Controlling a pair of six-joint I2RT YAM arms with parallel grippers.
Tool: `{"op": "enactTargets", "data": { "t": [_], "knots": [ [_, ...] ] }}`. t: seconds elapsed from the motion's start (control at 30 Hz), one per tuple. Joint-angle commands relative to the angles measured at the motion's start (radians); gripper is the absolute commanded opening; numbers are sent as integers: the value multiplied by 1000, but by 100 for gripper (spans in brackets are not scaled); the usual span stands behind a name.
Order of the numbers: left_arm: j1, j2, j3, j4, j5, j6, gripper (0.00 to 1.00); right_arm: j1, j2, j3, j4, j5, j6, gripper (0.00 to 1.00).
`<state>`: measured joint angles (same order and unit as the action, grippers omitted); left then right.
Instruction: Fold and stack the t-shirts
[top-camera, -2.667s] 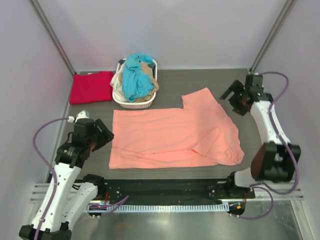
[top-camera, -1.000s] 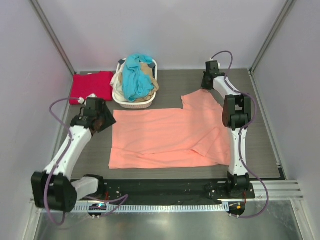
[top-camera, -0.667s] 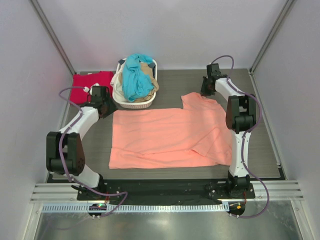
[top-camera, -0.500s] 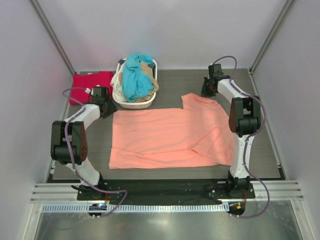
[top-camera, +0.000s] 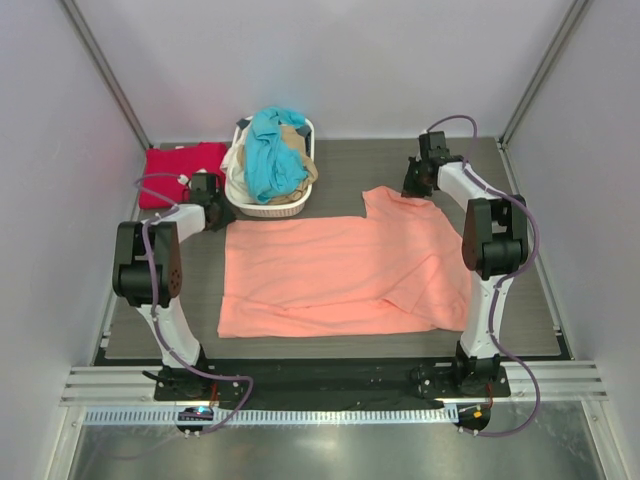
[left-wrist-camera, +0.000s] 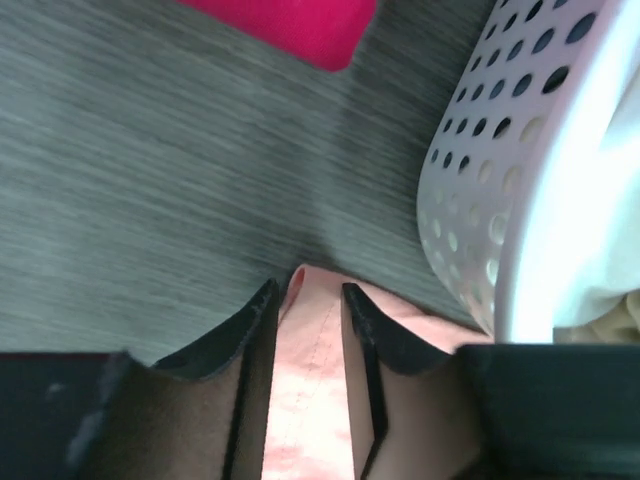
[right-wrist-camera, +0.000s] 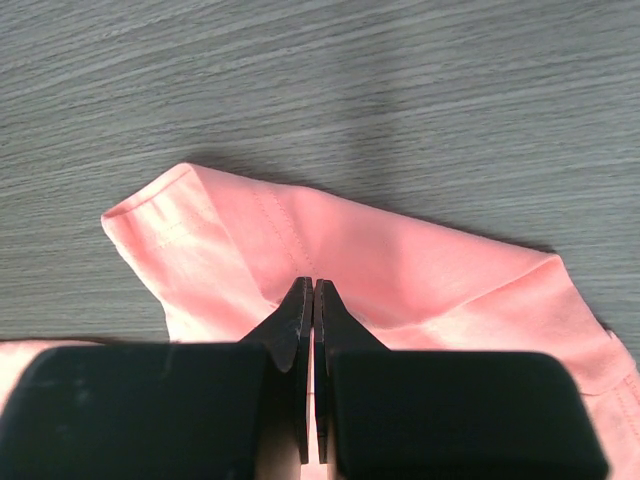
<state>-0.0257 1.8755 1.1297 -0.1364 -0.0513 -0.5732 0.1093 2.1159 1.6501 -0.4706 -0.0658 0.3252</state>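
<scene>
A salmon-pink t-shirt lies spread flat on the dark table. My left gripper is down at the shirt's far left corner. In the left wrist view its jaws stand apart, straddling the hem corner. My right gripper is at the far right sleeve. In the right wrist view it is shut, pinching the pink sleeve cloth. A folded crimson t-shirt lies at the far left. A teal t-shirt and a beige one are heaped in the basket.
The white perforated laundry basket stands just behind the left gripper; its wall is close on the right in the left wrist view. The red shirt's corner shows ahead. Enclosure walls stand on three sides.
Both arms reached out to the shirt's far edge. The left gripper slid to the far left corner and its jaws narrowed around the hem. The right gripper closed on the sleeve.
</scene>
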Motion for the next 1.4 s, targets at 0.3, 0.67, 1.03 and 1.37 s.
{"op": "enactTargets", "data": {
  "t": [0.3,0.67,1.03,1.37],
  "knots": [
    [7,-21,19,67,45,-20,0,4,-73,-1,32,-15,3,1],
    [6,-249,-47,47,85,-25,0,4,-290,-119,30,-23,14,1],
    [6,-507,-260,49,77,-47,0,6,-680,-528,50,101,81,1],
    [7,-644,-372,41,61,-56,0,4,-1028,-746,26,189,182,1]
  ]
}}
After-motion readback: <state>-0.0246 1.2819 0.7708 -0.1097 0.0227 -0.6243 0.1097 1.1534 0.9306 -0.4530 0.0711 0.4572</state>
